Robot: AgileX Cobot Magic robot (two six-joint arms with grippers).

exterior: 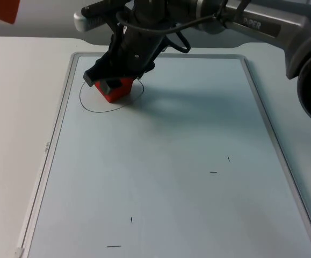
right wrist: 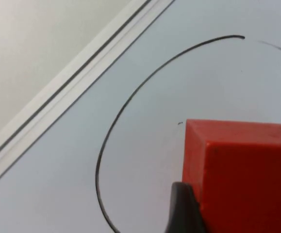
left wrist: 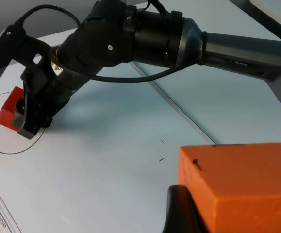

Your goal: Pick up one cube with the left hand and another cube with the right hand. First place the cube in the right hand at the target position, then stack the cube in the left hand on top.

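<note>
My right gripper reaches across to the board's far left and is shut on a red cube. The cube sits inside the hand-drawn circle, low over the board; I cannot tell whether it touches. The right wrist view has the red cube beside a black fingertip, with the circle's line curving round it. In the left wrist view my left gripper is shut on an orange cube, held off to the side, facing the red cube and the right gripper.
A pale whiteboard with a metal frame lies on the table. A few short pen marks dot its near half. The right arm spans the board's far edge.
</note>
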